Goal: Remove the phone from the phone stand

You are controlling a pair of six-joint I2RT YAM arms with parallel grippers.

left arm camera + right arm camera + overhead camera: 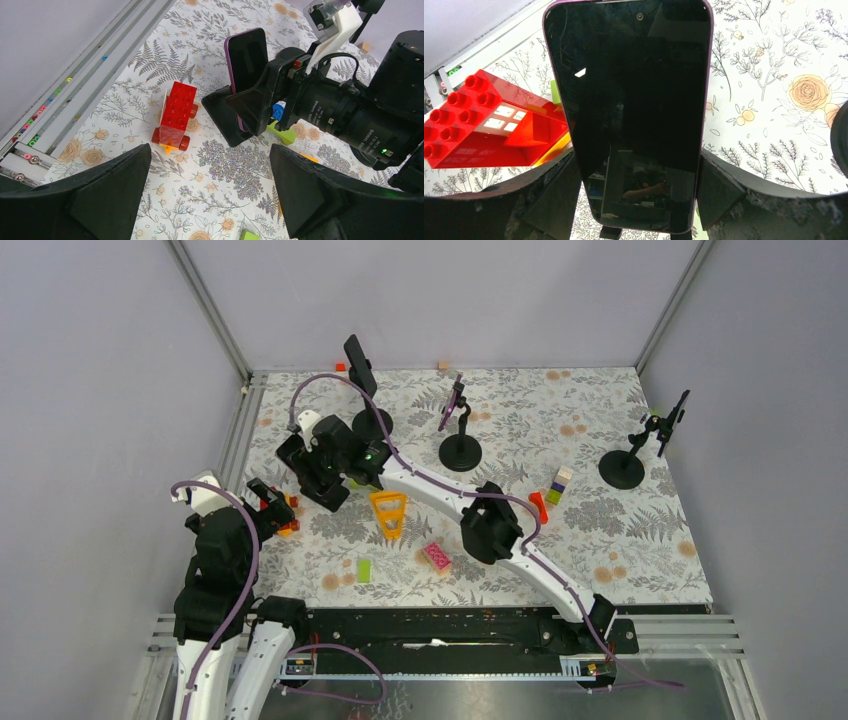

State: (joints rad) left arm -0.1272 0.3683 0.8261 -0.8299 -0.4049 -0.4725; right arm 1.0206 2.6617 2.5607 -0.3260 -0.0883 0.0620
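One purple-rimmed, black-glass smartphone (631, 115) stands upright in the right pincer (634, 197). The pincer's two black fingers press on the phone's long edges low down, with the screen toward the wrist. The phone is still at the black square-based phone stand (372, 425) just below the pincer. A red plastic brick block (176, 110) sits close beside the pincer. Whether the handset's lower end touches the floral-print counter (235, 170) cannot be told. The left pincer (210, 200) hovers nearby, spread wide and holding nothing.

With the handset only just gripped, the step in hand looks like lifting it off its stand. That calls for an even squeeze on both edges and a swing away from the brick toward bare counter. The glass should be tipped flat and low before letting go, so it neither topples nor slides.

White lettering on the right arm's black cylindrical wrist motor (350, 120) appears to read "DAMIAO". The dark screen shows no legible writing, only reflections.
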